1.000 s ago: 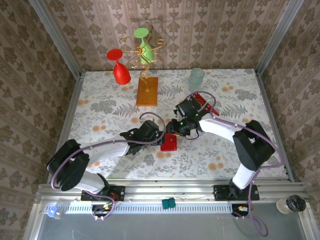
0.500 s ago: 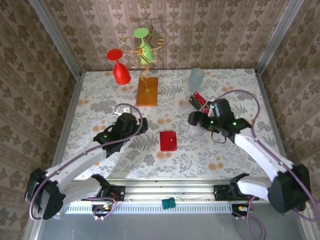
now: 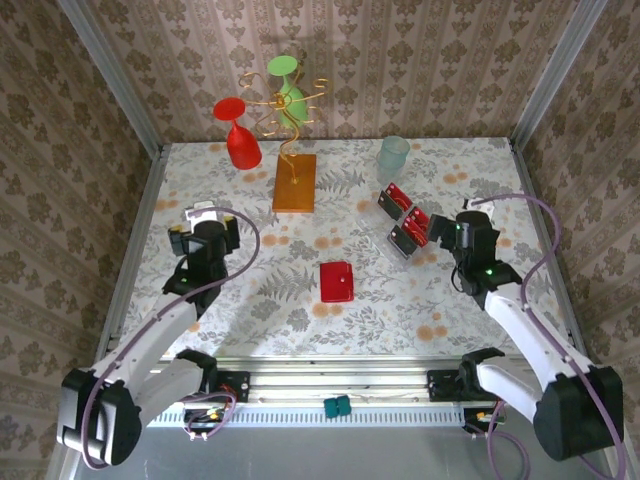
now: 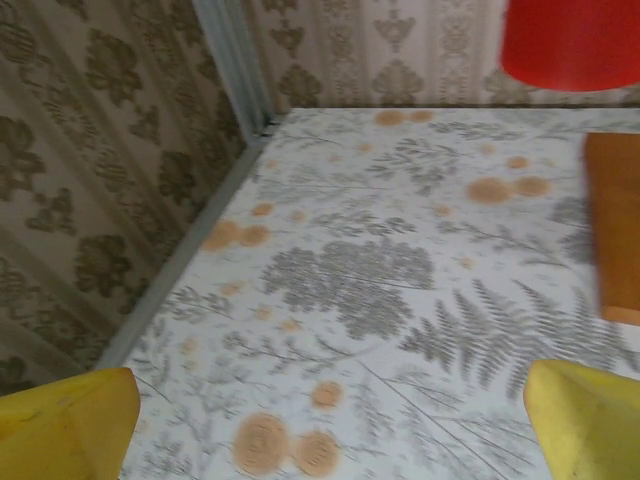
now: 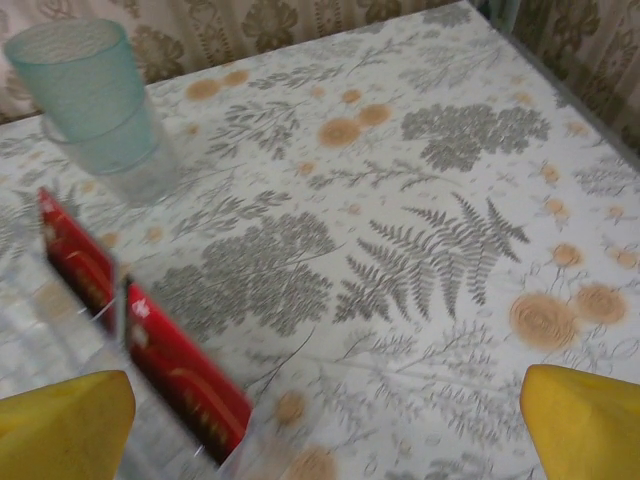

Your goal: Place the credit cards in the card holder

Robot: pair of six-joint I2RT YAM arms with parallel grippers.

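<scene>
**Both tools released, card holder alone at mid-tabletop**

From above, the card holder (image 3: 337, 282) lay flat in the middle of the tabletop (image 3: 230, 190), well apart from both arms. The credit cards (image 3: 403, 222) stood in a row to its far right, just beside the right tool (image 3: 460, 222). The left tool (image 3: 207, 220) hung near the left edge.

On the left wrist, the yellow fingers (image 4: 65, 425) stood wide apart, empty.

On the right wrist, that tool was likewise released, with the cards at its left and a pale green cup (image 5: 90, 95) beyond.
</scene>
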